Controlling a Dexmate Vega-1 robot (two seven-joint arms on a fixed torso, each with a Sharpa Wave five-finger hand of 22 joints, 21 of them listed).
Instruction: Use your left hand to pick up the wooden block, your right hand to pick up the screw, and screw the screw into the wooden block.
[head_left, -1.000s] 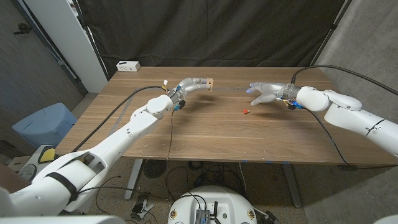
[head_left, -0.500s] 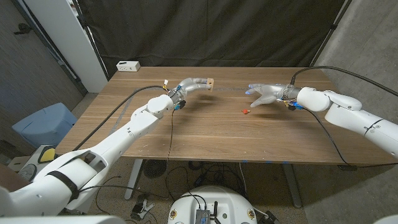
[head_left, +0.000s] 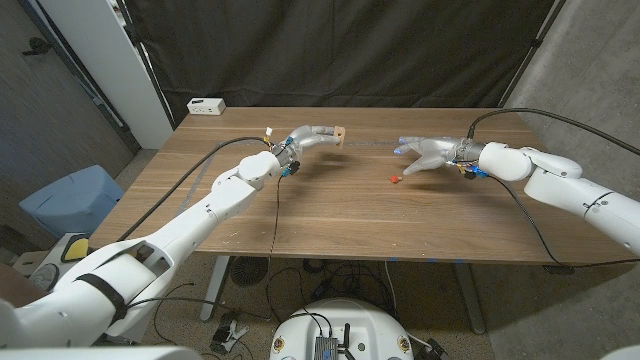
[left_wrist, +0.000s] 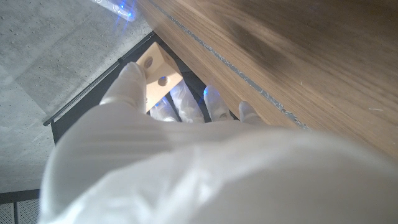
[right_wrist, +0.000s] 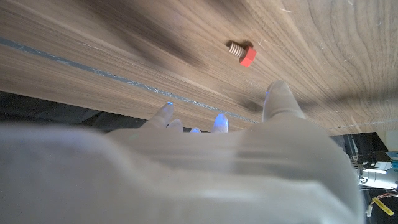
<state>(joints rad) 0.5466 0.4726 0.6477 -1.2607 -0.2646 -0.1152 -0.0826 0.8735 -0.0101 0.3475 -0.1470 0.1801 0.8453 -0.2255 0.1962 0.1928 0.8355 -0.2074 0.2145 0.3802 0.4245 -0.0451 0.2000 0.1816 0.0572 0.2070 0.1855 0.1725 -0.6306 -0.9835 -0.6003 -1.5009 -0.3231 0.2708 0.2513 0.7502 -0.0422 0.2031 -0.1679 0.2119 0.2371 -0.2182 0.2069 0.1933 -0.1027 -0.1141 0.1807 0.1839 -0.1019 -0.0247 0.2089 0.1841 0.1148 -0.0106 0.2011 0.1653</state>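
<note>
My left hand (head_left: 308, 138) holds a small pale wooden block (head_left: 340, 132) above the far middle of the table. In the left wrist view the block (left_wrist: 157, 74) shows two holes and sits at my fingertips. A screw with a red head (head_left: 395, 180) lies on the table (head_left: 340, 215) right of the middle. My right hand (head_left: 425, 154) hovers just beyond and right of the screw, fingers apart and holding nothing. In the right wrist view the screw (right_wrist: 242, 54) lies on its side a little past my fingertips, with a tan threaded shaft.
A white power strip (head_left: 206, 105) lies at the table's far left corner. Black curtain hangs behind the table. A blue bin (head_left: 65, 200) stands on the floor to the left. Cables (head_left: 275, 215) run along both arms.
My right hand has drifted slightly left, towards the screw. The left hand and block have stayed put.
</note>
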